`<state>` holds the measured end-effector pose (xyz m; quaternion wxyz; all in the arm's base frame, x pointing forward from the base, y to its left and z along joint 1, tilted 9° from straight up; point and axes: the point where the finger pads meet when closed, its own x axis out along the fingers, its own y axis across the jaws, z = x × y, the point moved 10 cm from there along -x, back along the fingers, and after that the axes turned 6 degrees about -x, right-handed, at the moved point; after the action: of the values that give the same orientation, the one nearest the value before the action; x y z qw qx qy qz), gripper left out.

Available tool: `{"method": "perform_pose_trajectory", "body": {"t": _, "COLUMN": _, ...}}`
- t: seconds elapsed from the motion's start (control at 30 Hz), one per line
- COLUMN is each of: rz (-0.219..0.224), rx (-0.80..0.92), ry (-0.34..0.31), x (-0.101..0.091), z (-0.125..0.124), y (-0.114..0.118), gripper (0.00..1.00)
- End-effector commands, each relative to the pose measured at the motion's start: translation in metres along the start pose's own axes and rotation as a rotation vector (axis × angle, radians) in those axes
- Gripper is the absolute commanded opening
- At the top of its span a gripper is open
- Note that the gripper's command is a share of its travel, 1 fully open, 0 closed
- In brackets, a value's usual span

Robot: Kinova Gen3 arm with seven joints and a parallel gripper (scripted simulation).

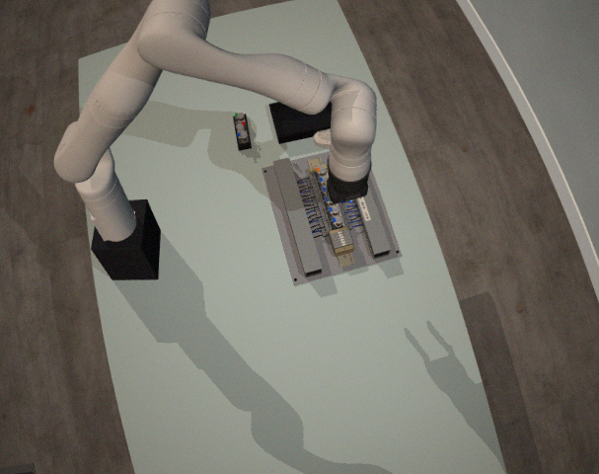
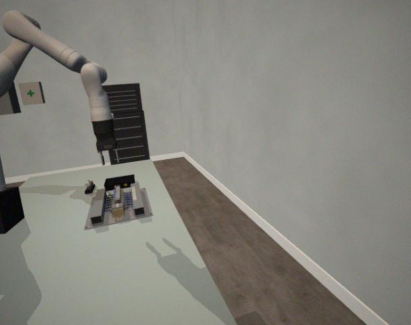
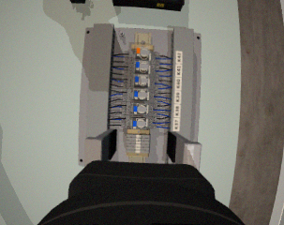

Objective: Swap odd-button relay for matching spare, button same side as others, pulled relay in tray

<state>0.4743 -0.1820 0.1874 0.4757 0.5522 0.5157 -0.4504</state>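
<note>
Orange-button relay [image 3: 140,52] at row end; jaws wide open, empty, high above panel [image 3: 95,131].

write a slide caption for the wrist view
Open gripper hovering above the relay row, orange-button relay at its far end.

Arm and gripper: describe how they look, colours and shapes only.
The arm is a chain of smooth, rounded, light grey tubular links with thin seam lines at the joints, rising from a black box pedestal. No cables or markings show. The gripper has a black body with two slim, straight dark jaws.
</note>
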Motion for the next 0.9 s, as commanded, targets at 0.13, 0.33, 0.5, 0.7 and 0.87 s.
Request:
{"method": "perform_pose_trajectory", "body": {"t": 0.13, "rz": -0.001, "rx": 0.0, "ry": 0.0, "x": 0.009, "z": -0.001, "y": -0.001, "gripper": 1.0}}
{"method": "perform_pose_trajectory", "body": {"t": 0.33, "rz": -0.005, "rx": 0.0, "ry": 0.002, "x": 0.021, "z": -0.001, "y": -0.002, "gripper": 1.0}}
{"method": "perform_pose_trajectory", "body": {"t": 0.5, "rz": -0.007, "rx": 0.0, "ry": 0.004, "x": 0.03, "z": -0.002, "y": -0.003, "gripper": 1.0}}
{"method": "perform_pose_trajectory", "body": {"t": 0.7, "rz": -0.004, "rx": 0.0, "ry": 0.002, "x": 0.025, "z": -0.002, "y": -0.003, "gripper": 1.0}}
{"method": "perform_pose_trajectory", "body": {"t": 0.87, "rz": -0.005, "rx": 0.0, "ry": 0.003, "x": 0.023, "z": -0.002, "y": -0.003, "gripper": 1.0}}
